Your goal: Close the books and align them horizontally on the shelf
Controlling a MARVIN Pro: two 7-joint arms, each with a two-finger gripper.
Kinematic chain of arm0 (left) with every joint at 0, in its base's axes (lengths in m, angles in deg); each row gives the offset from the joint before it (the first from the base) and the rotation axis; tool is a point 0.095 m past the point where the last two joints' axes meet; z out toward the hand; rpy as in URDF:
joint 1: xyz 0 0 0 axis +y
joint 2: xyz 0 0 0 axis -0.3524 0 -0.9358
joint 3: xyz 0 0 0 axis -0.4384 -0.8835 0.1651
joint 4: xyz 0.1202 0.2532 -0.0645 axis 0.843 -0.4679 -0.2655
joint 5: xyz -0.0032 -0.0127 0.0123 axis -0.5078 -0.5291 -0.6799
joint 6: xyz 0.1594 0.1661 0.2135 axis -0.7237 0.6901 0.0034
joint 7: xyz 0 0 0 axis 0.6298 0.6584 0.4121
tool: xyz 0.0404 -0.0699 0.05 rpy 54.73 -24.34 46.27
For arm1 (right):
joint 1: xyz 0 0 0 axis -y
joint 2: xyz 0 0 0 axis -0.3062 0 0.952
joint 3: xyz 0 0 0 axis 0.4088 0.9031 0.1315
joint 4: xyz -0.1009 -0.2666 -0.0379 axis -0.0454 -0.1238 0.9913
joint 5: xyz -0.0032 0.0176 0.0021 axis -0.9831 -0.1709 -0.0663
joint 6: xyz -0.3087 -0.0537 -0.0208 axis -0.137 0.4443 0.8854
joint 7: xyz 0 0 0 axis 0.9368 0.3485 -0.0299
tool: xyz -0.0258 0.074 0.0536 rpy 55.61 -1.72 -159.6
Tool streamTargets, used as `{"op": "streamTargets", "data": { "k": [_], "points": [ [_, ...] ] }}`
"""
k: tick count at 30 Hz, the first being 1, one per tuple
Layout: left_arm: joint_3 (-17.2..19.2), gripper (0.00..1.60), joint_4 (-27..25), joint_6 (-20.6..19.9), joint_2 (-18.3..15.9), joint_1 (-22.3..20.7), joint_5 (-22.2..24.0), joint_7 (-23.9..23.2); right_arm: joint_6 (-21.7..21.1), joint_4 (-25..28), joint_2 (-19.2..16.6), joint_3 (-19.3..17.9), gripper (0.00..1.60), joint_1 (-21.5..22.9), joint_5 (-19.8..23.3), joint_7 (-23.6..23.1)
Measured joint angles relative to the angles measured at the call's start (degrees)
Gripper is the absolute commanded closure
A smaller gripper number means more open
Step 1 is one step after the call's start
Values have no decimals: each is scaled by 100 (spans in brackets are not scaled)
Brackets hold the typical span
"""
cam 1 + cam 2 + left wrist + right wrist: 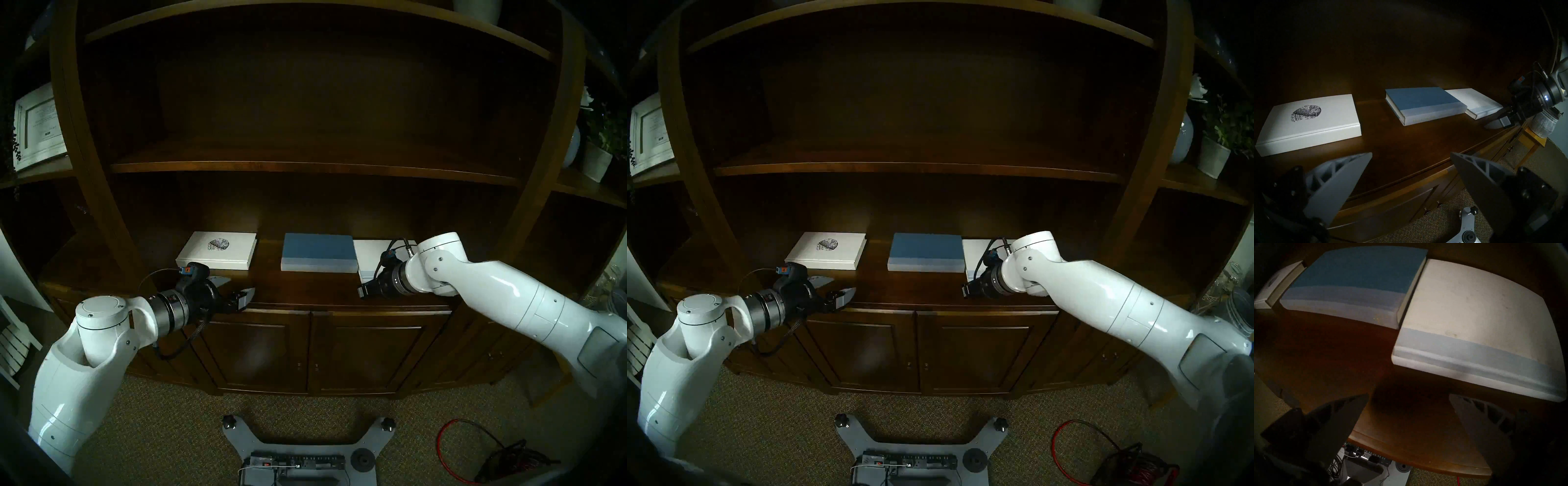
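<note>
Books — 3 closed hardcovers — are lying flat in a row on the deep dark-brown wooden shelf [271, 288] that tops the panelled cabinet doors [258, 342]. The white hardcover with a black speckled oval illustration [217, 253] is sitting at the left, well apart from the blue hardcover with a pale grey spine strip [319, 253] in the middle; the plain white hardcover with a pale blue-grey spine strip [1483, 324] is lying just beside the blue one at the right, its spine set nearer the shelf's front edge. All spines are facing the front.

Progress, as judged: closing is looking done, since no cover is standing open; aligning is what is remaining — the right book is sitting out of line and the speckled book is lying slightly askew.

The right gripper [1408, 405] is hovering just in front of the plain white book's spine, fingers spread wide, holding nothing. The left gripper [1411, 162] is hanging over the shelf's front edge near the speckled book, likewise spread wide and holding nothing.
</note>
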Motion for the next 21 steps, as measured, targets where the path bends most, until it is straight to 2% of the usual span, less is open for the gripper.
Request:
{"op": "streamTargets", "data": {
  "k": [11, 21],
  "points": [
    [2, 0, -3, 0, 0, 3, 0, -2, 70, -153, 337, 0, 0, 66, 133, 766],
    [4, 0, -5, 0, -1, 6, 0, -4, 102, -347, 558, 30, 0, 137, 77, 976]
  ]
}}
